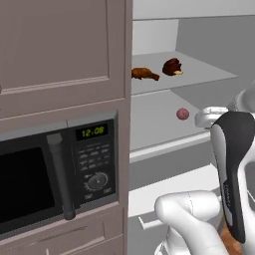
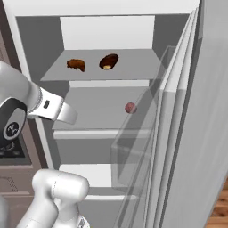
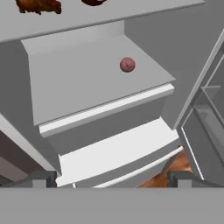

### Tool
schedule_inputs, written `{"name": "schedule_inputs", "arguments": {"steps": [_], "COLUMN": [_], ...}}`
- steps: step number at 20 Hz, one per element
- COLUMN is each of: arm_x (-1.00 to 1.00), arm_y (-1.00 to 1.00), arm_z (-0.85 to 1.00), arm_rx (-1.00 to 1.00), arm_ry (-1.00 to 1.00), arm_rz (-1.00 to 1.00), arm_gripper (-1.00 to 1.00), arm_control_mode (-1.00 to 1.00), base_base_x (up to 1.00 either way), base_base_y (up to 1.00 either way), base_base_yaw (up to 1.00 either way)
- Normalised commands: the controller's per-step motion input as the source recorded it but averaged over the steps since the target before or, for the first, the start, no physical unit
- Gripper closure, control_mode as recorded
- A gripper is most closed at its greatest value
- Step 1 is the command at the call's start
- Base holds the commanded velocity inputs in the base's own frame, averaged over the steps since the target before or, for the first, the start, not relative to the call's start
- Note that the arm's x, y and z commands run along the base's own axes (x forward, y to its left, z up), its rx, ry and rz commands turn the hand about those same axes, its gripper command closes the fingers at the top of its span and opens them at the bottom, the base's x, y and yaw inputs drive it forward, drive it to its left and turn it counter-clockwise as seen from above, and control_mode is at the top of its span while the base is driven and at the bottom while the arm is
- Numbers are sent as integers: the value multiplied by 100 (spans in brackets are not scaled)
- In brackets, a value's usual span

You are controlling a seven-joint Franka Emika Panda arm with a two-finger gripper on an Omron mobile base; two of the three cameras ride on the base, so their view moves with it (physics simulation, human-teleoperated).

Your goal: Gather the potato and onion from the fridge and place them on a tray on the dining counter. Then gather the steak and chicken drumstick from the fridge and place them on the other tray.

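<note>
The white arm (image 1: 199,219) fills the lower right of the left base view, beside the brown cabinet (image 1: 60,50) with the black microwave (image 1: 55,174); past it the open fridge (image 1: 199,40) shows the chicken drumstick (image 1: 144,74) and the steak (image 1: 172,67) apart on the upper shelf, and a small reddish onion (image 1: 183,114) alone on the shelf below. In the right base view the arm reaches in from the left toward the fridge interior, the open door (image 2: 196,133) standing at the right; drumstick and steak lie on the upper shelf, the onion near the right wall of the middle shelf (image 2: 98,111). In the hand view the claw (image 3: 111,179) stands wide and empty, its fingertips (image 3: 43,178) low before the lower shelves, well apart from the onion.
</note>
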Motion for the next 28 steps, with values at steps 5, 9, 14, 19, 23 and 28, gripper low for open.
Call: {"name": "schedule_inputs", "arguments": {"steps": [5, 9, 14, 19, 23, 28], "arm_x": [66, 63, 63, 63, 61, 69], "arm_y": [-27, -25, -33, -40, -33, -16], "arm_z": [-30, -34, -42, -37, -22, -8], "arm_rx": [0, -2, -3, -1, 0, 0], "arm_ry": [0, 0, 0, 0, 0, 0], "arm_rz": [0, 0, 0, 0, 0, 0], "arm_gripper": [-100, -100, -100, -100, -100, -100], "arm_control_mode": [-100, -100, -100, -100, -100, -100], "base_base_x": [0, 0, 0, 0, 0, 0], "base_base_y": [0, 0, 0, 0, 0, 0], "base_base_yaw": [0, 0, 0, 0, 0, 0]}}
